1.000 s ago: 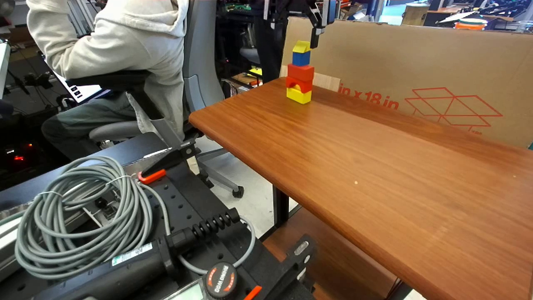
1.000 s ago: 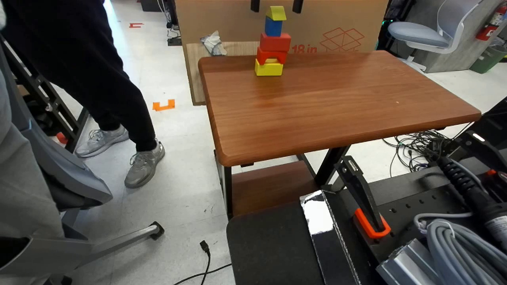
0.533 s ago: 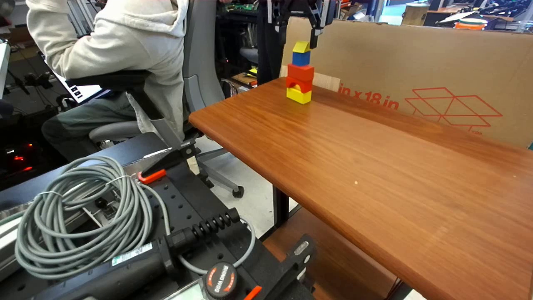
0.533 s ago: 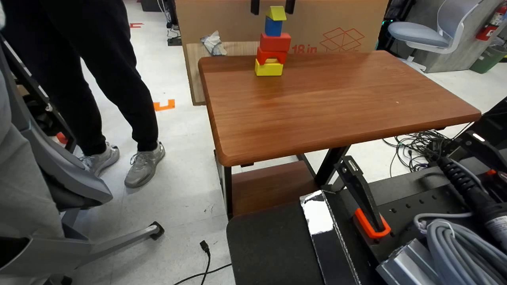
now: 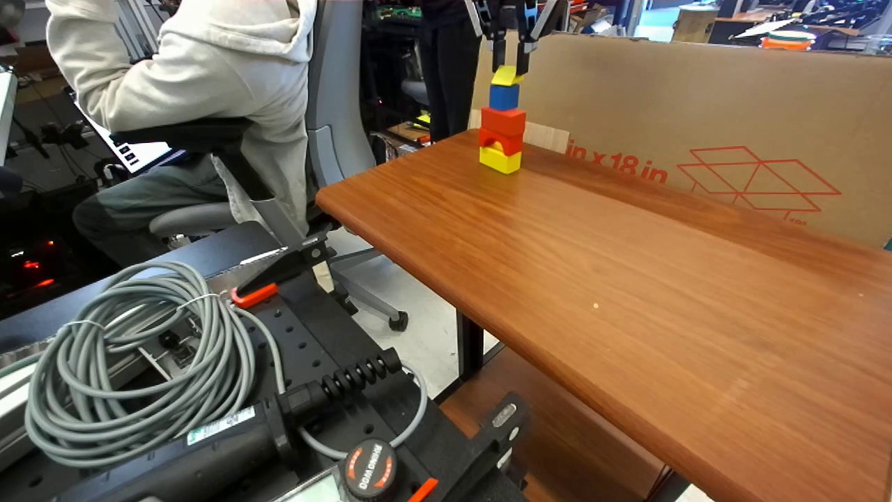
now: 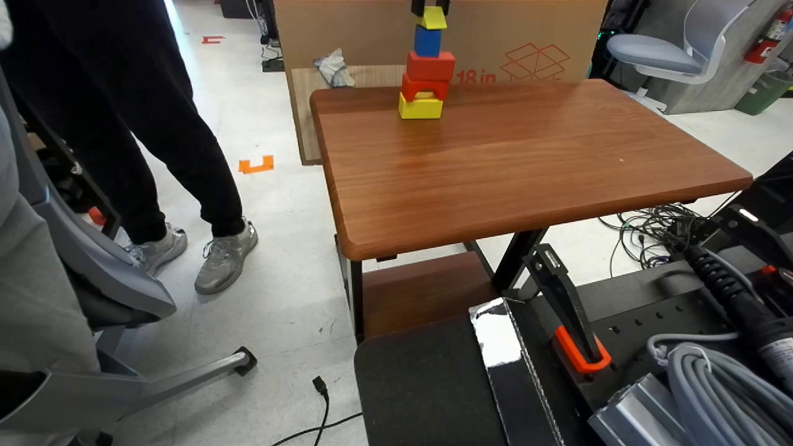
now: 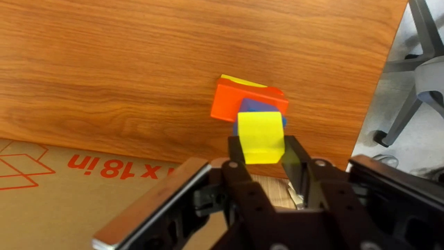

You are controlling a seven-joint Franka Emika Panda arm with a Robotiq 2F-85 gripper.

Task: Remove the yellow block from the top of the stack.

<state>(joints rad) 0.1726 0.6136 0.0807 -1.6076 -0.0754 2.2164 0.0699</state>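
Observation:
At the top of the stack, the yellow block [image 7: 261,133] sits between the two black fingers of my gripper [image 7: 264,147], which touch its sides in the wrist view. In an exterior view the yellow block [image 5: 506,76] looks slightly tilted, right above the blue block [image 5: 504,97]. Below the blue block come a red block [image 6: 430,66], a red arch [image 6: 424,87] and a yellow base block [image 6: 420,109], standing on the table. My gripper [image 5: 511,68] reaches down from above, its upper part cut off by the frame edge.
The stack stands near a corner of the wooden table [image 5: 627,279]. Close behind rises a large cardboard box [image 5: 697,104]. A person in dark trousers [image 6: 179,124] stands beside the table, and a seated person [image 5: 209,70] is near too.
The gripper's fingers have come together from wide apart onto the yellow block. The yellow block has shifted and tilted slightly; the blocks below look unmoved. The standing person's legs have moved.

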